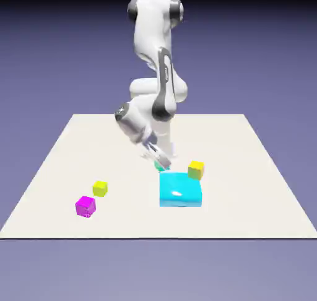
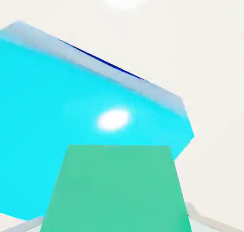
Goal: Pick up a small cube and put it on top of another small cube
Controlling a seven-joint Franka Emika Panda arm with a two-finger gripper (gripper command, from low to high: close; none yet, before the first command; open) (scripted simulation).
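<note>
A: Exterior view first. Seeing 1 white arm bent low over the table (image 1: 247, 170), gripper (image 1: 160, 164) tilted down toward the exterior view's right.
B: Jaws?
A: Pressed in on the teal-green cube (image 1: 160, 166), only a sliver of green showing between the fingertips, just at the far left corner of the bright-cyan block (image 1: 180, 189). Cannot tell whether lifted clear of the table or resting on it.
B: And the golden-yellow cube (image 1: 195, 169)?
A: Sitting on top of the block, at its far right corner, near the gripper but apart from it. 2 more small cubes well off to the exterior view's left: lime-yellow cube (image 1: 99, 187) and, nearer and further left, magenta cube (image 1: 85, 205).
B: Hand view now.
A: Filled at the bottom by the teal-green cube (image 2: 116, 188), large, pinched between the 2 finger tips (image 2: 200, 216), which barely peek out grey at its lower corners. Behind it the bright-cyan block (image 2: 71, 111) with a white glint, pale table (image 2: 209, 45) beyond.
</note>
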